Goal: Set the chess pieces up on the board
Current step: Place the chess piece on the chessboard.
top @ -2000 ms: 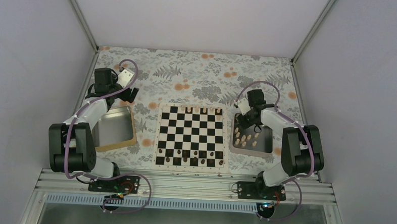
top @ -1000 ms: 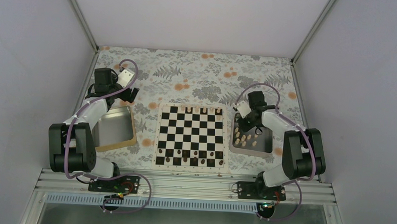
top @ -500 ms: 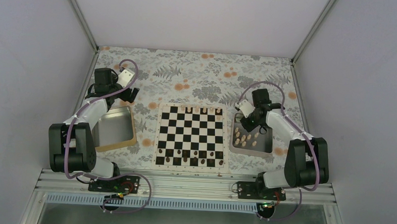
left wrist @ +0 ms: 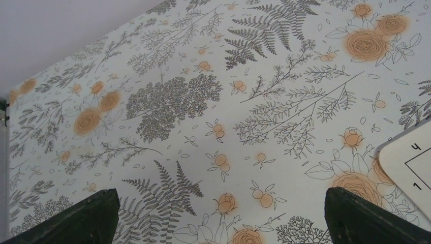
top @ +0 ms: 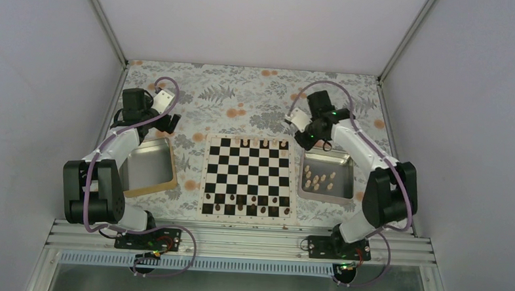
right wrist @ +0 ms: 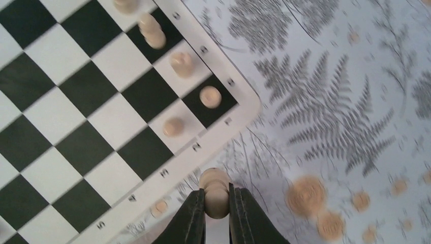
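Observation:
The black and white board point(top: 247, 176) lies mid-table; its corner shows in the right wrist view point(right wrist: 76, 101). Several pale tan chess pieces point(top: 265, 143) stand along its far row, also seen in the right wrist view point(right wrist: 210, 96). More pale pieces point(top: 317, 180) lie in the right steel tray point(top: 346, 164). My right gripper point(right wrist: 217, 202) is shut on a pale tan pawn point(right wrist: 215, 192), held in the air just off the board's far right corner point(top: 302, 134). My left gripper point(left wrist: 218, 216) is open and empty above the floral cloth, near the board's far left corner point(top: 170, 123).
Dark brown pieces point(top: 246, 203) stand along the board's near rows. An empty steel tray with a wooden rim point(top: 150, 169) sits left of the board. The floral cloth point(top: 257, 96) stretches behind the board. Enclosure walls stand on three sides.
My right gripper has risen out of the right tray with a pale pawn and moved back and left toward the board's far right corner. The left arm has not moved.

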Robot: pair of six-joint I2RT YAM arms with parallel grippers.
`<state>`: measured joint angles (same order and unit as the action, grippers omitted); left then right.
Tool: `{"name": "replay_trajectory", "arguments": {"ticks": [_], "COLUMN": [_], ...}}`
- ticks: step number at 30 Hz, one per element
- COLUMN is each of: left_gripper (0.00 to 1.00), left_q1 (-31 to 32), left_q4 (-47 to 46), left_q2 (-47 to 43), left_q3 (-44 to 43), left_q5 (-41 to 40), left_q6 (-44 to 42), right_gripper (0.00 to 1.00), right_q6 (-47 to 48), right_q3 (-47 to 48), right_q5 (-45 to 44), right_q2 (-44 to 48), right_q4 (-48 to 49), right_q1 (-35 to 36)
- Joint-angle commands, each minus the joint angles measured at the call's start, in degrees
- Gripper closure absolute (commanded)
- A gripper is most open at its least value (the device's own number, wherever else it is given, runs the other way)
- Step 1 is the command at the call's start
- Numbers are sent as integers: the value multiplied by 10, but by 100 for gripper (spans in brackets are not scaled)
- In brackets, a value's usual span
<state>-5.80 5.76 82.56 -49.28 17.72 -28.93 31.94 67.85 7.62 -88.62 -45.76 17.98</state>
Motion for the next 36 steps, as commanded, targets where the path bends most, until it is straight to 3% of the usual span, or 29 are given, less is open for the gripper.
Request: {"name": "replay_trajectory", "arguments": {"ticks": [1,6,14,36], "left_gripper": [0,0,0,0], "left_q1": [-4,-4,-3,-3], "left_q4": [0,0,0,-4], "left_q2": [-5,-5,-1,1], "left_q3": [-14,-14,-14,-11], "left_q5": [15,13,12,15], "left_q6": [0,0,-1,-1], "right_gripper": [89,89,88,86], "right_q6": [6,6,8,1], "right_q3": [47,80,55,37], "right_q5": [14,26,49,16], "right_q2": [-47,-102,-149,-191], "right_q4": [-14,-7,22,66], "right_q1": [43,81,113,116]}}
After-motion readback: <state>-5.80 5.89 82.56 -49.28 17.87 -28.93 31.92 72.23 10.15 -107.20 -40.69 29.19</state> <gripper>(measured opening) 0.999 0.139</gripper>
